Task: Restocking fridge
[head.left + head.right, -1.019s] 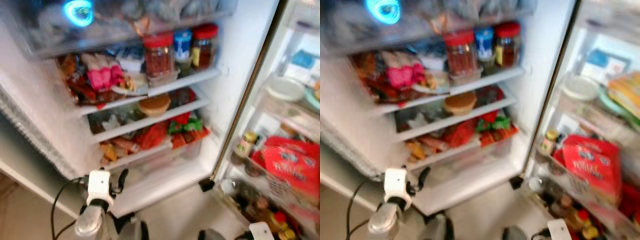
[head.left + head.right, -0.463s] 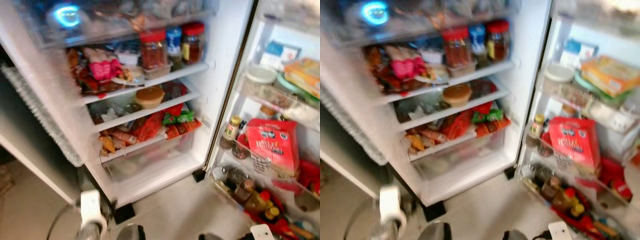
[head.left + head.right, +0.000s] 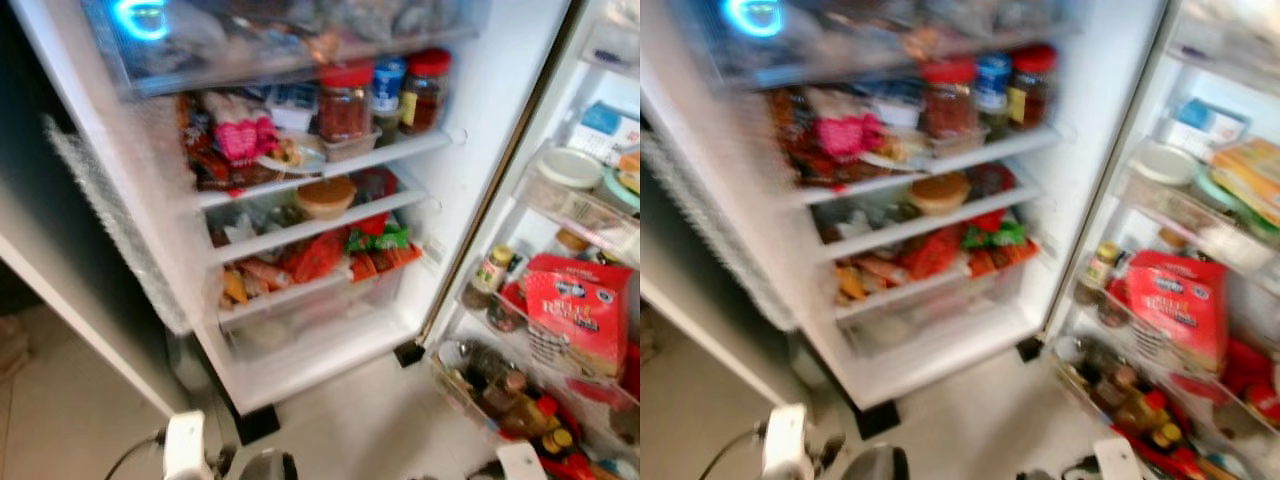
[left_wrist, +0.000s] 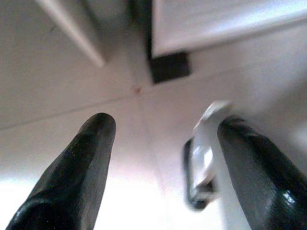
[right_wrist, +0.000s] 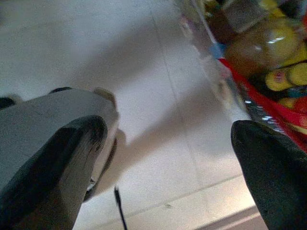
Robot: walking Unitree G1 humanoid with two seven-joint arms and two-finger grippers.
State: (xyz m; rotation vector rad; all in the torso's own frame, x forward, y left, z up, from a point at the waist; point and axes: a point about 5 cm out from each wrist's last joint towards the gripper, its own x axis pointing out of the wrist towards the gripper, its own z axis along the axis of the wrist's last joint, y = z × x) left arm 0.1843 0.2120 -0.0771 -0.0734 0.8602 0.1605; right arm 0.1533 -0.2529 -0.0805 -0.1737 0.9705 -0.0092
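Since the earlier frames the whole scene is sliding rightward in the head views, so the camera is turning, not the food; the left arm is sinking to the bottom edge.

Largest, the fridge (image 3: 300,370) is standing open, its shelves packed tight. Its door rack (image 3: 560,205) on the robot's right is holding a red carton (image 3: 575,315), a small jar (image 3: 490,270) and bottles low down (image 3: 520,410). Three red- and blue-lidded jars (image 3: 385,95) are sitting on the upper shelf, a brown-lidded tub (image 3: 325,197) below them, red and green packets (image 3: 350,255) on the shelf under that.

No item to restock is being carried. The jars are probably heavy, hard, slippery and breakable, best taken around the body below the lid; the packets look soft and light.

Both arms are moving over the tiled floor (image 5: 158,143). The left gripper (image 4: 163,158) is holding its fingers spread with nothing between them; the right gripper (image 5: 165,148) is likewise gaping and empty, near the bottles.

Crowded shelves are leaving little free room, I judge.
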